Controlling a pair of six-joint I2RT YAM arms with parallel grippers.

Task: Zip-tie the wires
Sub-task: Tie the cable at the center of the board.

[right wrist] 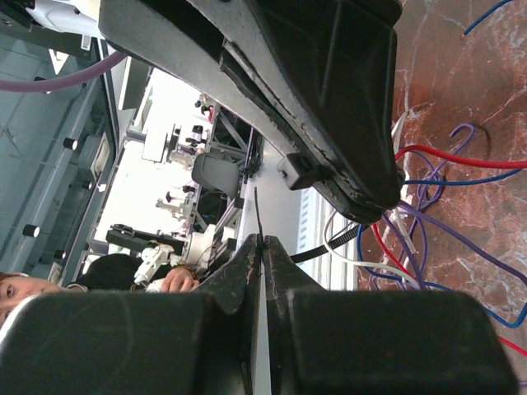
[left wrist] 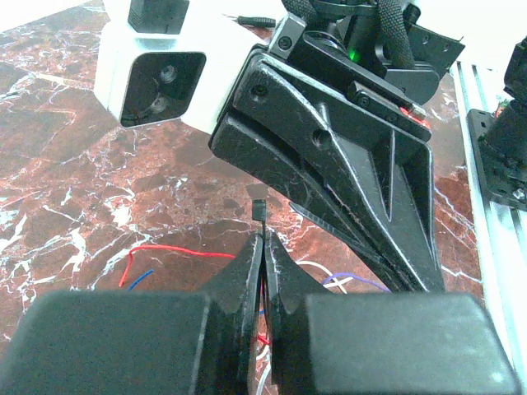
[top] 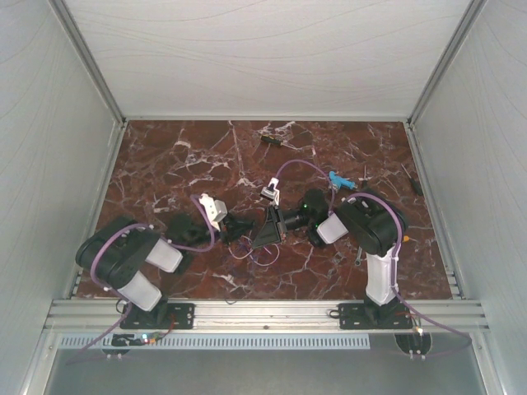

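Wires red, blue, purple, white; table dark-red marble

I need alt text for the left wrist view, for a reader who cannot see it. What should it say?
The left hand, shut, pinches a thin black strip between its fingertips, above a dark red marble table. The right hand, also shut, fills the space just above it, and thin loose wires lie on the table below.

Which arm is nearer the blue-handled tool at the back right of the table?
Right. The right arm sits just in front of the blue-handled tool; the left arm is well away, over on the left side.
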